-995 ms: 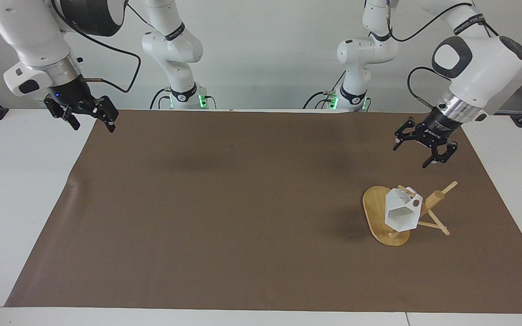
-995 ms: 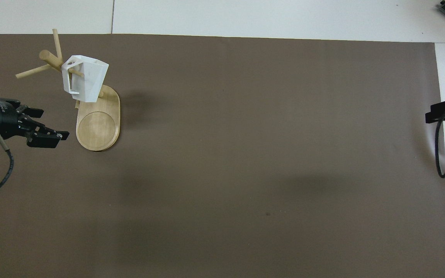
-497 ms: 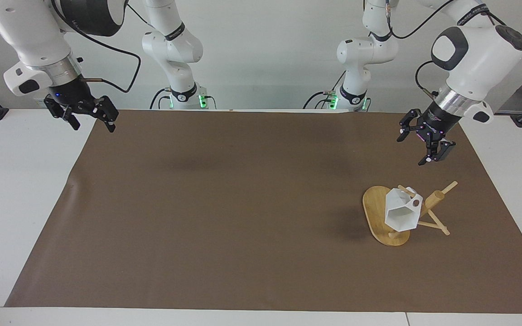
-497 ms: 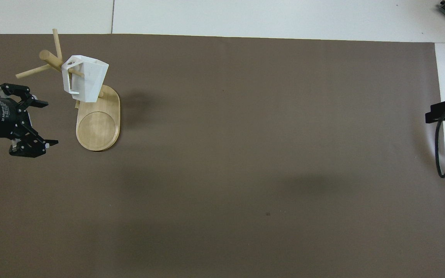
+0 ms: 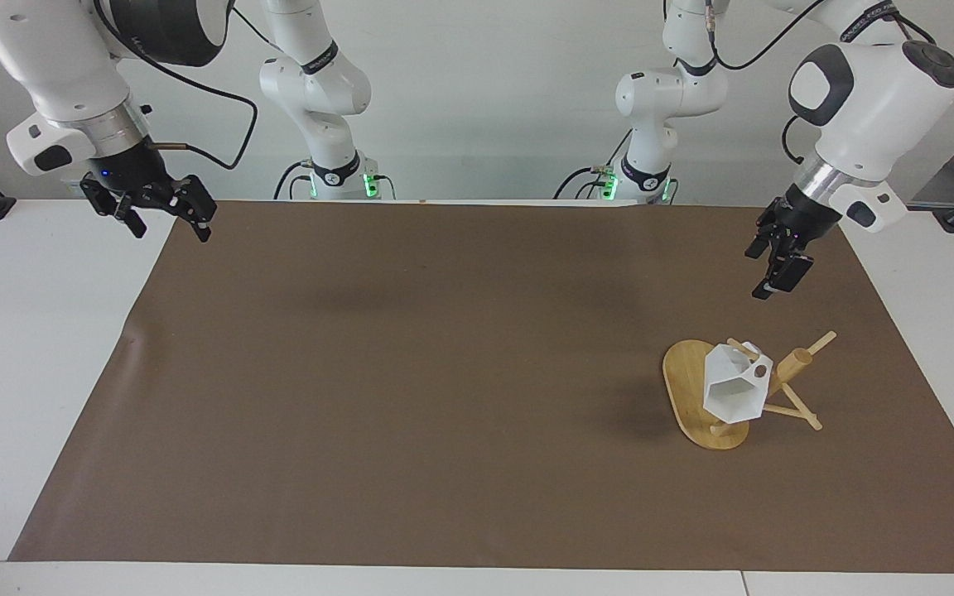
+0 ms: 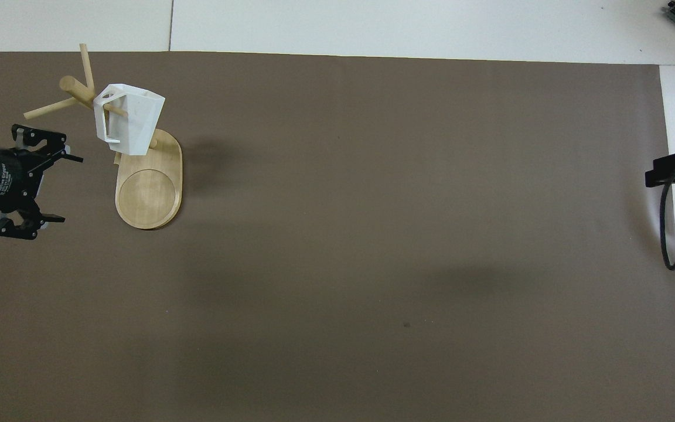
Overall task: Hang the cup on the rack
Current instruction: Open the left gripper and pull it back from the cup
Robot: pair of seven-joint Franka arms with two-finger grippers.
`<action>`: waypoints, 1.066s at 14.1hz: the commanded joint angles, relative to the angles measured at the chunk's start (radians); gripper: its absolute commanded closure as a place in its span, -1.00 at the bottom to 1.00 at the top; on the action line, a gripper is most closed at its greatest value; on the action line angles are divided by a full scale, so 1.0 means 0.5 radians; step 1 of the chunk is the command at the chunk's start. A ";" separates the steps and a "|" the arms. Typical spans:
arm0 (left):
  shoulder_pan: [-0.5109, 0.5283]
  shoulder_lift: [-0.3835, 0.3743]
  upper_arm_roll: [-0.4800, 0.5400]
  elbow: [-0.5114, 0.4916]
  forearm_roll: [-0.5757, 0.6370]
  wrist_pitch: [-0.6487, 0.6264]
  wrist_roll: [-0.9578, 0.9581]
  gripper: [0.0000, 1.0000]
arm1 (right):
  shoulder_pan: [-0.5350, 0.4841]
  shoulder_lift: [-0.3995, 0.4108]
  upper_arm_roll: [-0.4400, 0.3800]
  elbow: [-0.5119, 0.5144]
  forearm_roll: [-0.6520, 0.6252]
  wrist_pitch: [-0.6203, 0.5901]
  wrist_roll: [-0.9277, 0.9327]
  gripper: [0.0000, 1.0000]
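The white faceted cup (image 5: 732, 389) hangs by its handle on a peg of the bamboo rack (image 5: 796, 364), above the rack's oval base (image 5: 684, 385). In the overhead view the cup (image 6: 132, 120) hangs off the post (image 6: 74, 87), over the base (image 6: 149, 196). My left gripper (image 5: 767, 283) is open and empty. It is up in the air over the mat beside the rack and touches nothing; it also shows in the overhead view (image 6: 63, 189). My right gripper (image 5: 171, 228) is open and empty, waiting over the mat's corner at the right arm's end.
A brown mat (image 5: 444, 372) covers most of the white table (image 5: 38, 348). A black part of the right gripper and its cable (image 6: 674, 170) show at the overhead view's edge.
My left gripper has turned about its wrist and drawn away from the rack's base. The cup, the rack and the right arm have not moved.
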 commanded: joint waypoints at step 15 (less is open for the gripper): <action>-0.229 0.142 0.202 0.748 0.229 -0.830 2.306 -1.00 | -0.011 -0.029 0.010 -0.016 0.035 -0.027 0.026 -1.00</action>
